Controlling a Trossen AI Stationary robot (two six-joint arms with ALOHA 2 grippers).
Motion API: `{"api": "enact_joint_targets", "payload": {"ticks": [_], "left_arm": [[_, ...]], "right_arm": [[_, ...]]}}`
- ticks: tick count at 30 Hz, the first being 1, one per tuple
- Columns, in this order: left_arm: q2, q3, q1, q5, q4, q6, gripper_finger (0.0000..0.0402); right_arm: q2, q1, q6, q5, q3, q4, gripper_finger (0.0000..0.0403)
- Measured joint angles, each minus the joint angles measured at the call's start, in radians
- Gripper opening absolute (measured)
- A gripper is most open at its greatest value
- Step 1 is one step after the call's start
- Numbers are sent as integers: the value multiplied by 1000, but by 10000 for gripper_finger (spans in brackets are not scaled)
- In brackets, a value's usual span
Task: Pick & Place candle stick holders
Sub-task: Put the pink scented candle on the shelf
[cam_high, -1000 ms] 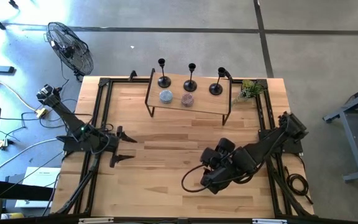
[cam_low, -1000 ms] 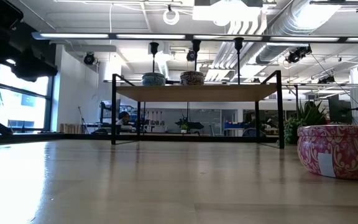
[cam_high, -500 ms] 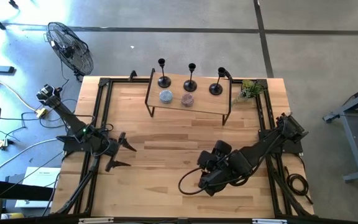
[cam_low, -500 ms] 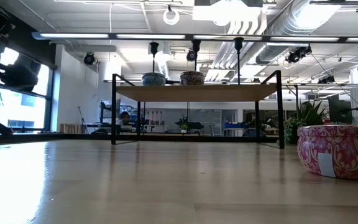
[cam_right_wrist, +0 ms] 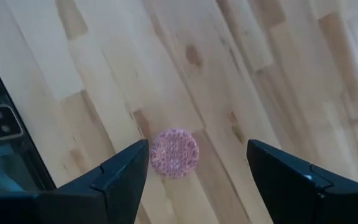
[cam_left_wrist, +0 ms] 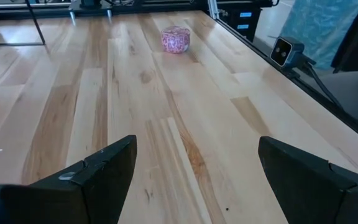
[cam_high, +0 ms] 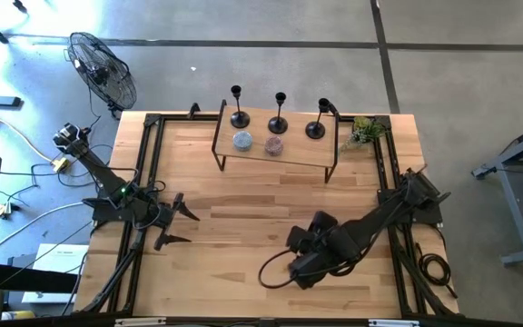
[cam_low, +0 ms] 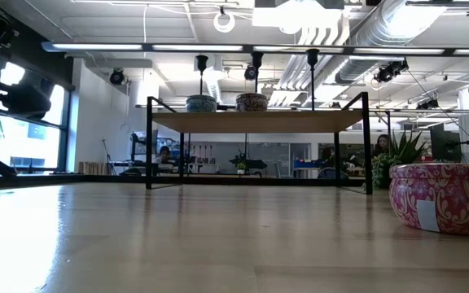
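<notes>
Arms: two, dark, slim jointed links
Left gripper (cam_high: 178,224): black, two thin fingers
Right arm cable (cam_high: 272,270): black loop

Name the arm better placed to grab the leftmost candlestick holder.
Left, probably: the left gripper is open and nearer that candle stick holder; the right gripper hangs over the pink tin.
</notes>
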Motion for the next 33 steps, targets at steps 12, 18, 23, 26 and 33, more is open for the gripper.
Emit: {"api": "enact_joint_targets", "payload": {"ticks": [12, 18, 23, 26, 33], "left_arm": [[-1, 1, 0, 1, 26, -1, 331], [0, 1, 0, 3, 24, -1, 331], [0, 2, 0, 3, 25, -2, 331], [0, 2, 0, 3, 26, -2, 331], [0, 3, 0, 3, 27, -2, 331]], "right_arm": [[93, -15, 468, -119, 0, -6, 268], [161, -34, 590, -217, 0, -11, 268], [218, -40, 599, -225, 0, -19, 268], [245, -40, 597, -226, 0, -41, 268], [256, -37, 578, -230, 0, -48, 268]]}}
